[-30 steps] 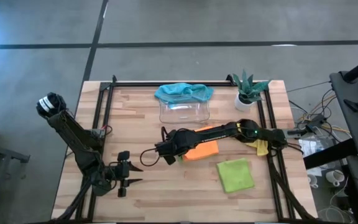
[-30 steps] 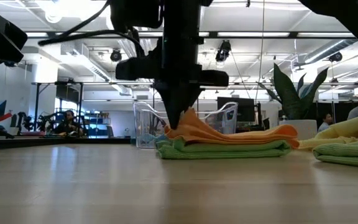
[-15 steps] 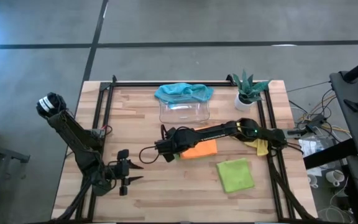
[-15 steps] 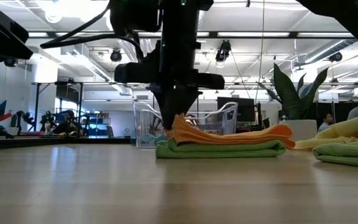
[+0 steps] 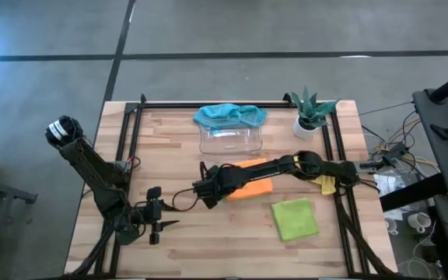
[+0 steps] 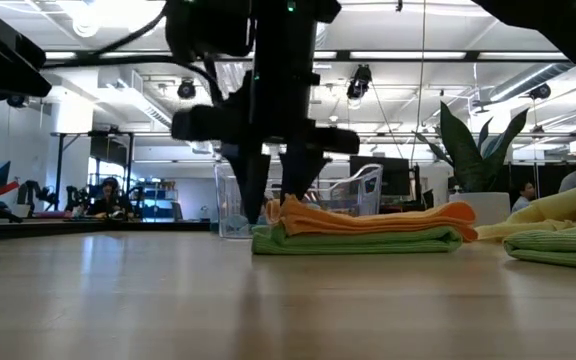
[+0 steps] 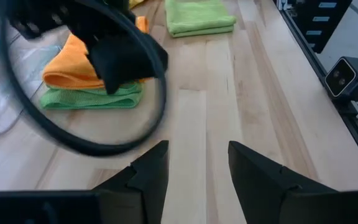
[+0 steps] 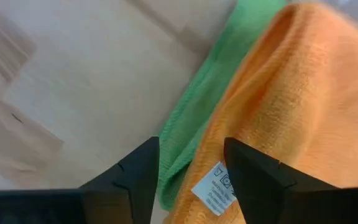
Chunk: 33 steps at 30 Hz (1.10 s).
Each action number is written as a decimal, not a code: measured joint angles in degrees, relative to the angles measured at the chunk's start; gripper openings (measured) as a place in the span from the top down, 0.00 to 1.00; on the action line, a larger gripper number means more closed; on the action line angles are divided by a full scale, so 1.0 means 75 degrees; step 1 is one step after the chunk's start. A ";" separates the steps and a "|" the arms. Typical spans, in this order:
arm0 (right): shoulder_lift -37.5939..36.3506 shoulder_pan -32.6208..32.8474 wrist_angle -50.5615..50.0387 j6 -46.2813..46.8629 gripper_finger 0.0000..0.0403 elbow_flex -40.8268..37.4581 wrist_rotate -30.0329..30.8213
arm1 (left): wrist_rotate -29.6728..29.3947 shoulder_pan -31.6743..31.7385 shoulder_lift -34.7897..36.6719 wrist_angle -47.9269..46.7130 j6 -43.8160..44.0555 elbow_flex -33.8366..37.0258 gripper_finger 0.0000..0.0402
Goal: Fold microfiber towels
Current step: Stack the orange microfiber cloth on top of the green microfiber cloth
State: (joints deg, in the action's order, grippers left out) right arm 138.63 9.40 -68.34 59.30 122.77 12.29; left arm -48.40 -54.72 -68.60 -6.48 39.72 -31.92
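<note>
Orange towel point(image 5: 253, 187) folded atop lime towel point(image 6: 358, 241) | right tool point(image 5: 206, 194) spread at orange towel's edge, empty | left tool point(image 5: 166, 218) spread, well apart from orange towel, over desk point(image 5: 208, 241)

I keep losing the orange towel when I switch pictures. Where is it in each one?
High view: orange towel at table centre, by the right gripper.
Low view: centre, atop a folded green towel.
Left wrist view: far side, same stack.
Right wrist view: fills one side, close up.
Shared landmark: the green towel beneath it.
</note>
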 joint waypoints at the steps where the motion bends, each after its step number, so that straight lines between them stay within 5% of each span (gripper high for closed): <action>1: -0.0003 -0.0005 -0.0093 0.0011 0.56 0.0105 0.0032 | 0.0000 0.0000 0.0000 -0.0004 0.0000 0.0000 0.63; 8: -0.0006 0.0145 -0.0483 0.0161 0.56 0.0721 0.0341 | 0.0006 0.0000 0.0000 -0.0006 0.0000 0.0006 0.63; 16: 0.0009 0.0149 0.1758 -0.1280 0.56 0.0775 0.0369 | 0.0009 -0.0003 0.0000 -0.0002 0.0007 0.0006 0.63; 25: 0.0023 0.0132 0.0142 -0.1291 0.56 0.1625 0.1142 | 0.0017 -0.0003 0.0000 -0.0008 -0.0003 0.0008 0.63; 33: 0.0143 0.0603 0.0119 -0.0434 0.56 0.1636 0.1368 | -0.0015 0.0000 0.0000 -0.0008 -0.0009 0.0011 0.63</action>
State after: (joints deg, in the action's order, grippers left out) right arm 139.70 13.92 -67.45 56.04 135.04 22.56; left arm -48.51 -54.72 -68.60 -6.54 39.66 -31.84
